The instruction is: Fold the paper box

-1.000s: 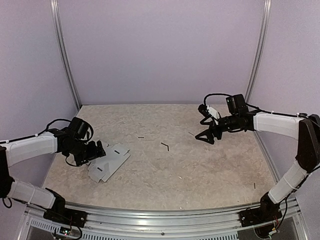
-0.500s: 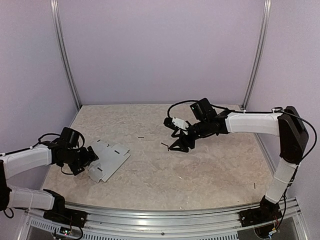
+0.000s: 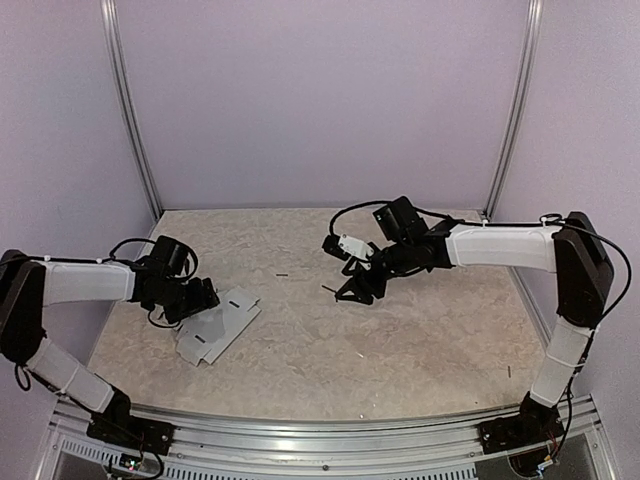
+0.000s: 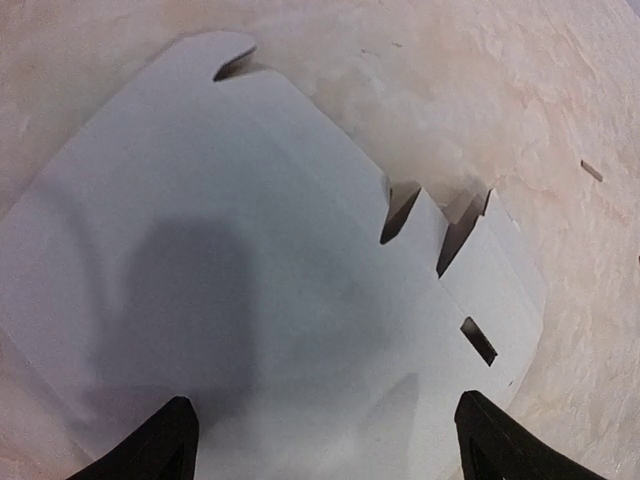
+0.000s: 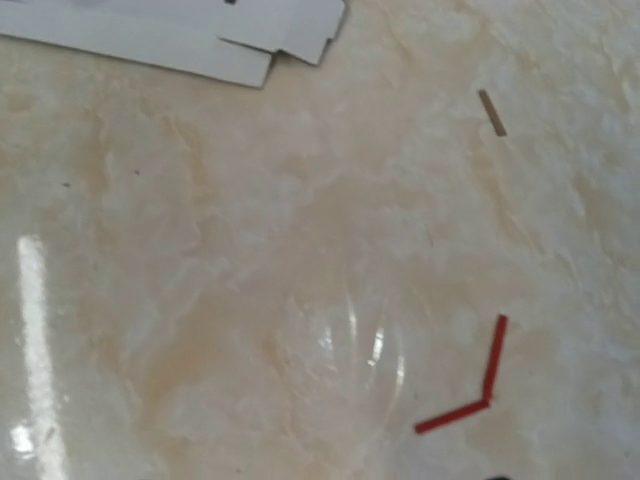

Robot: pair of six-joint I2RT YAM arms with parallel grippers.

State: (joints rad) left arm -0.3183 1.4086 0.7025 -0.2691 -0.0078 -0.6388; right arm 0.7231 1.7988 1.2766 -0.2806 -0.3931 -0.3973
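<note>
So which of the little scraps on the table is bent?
The red one by the right pincer, kinked into an L; the others are straight.

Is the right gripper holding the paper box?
No, the right gripper hangs over the middle of the table, apart from the paper box, which lies flat at the left.

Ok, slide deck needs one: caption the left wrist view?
Open left hand poised over the flat pale grey-white die-cut card blank on the mottled beige table.

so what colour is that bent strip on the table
The bent strip is red; the right wrist view shows it best.
</note>
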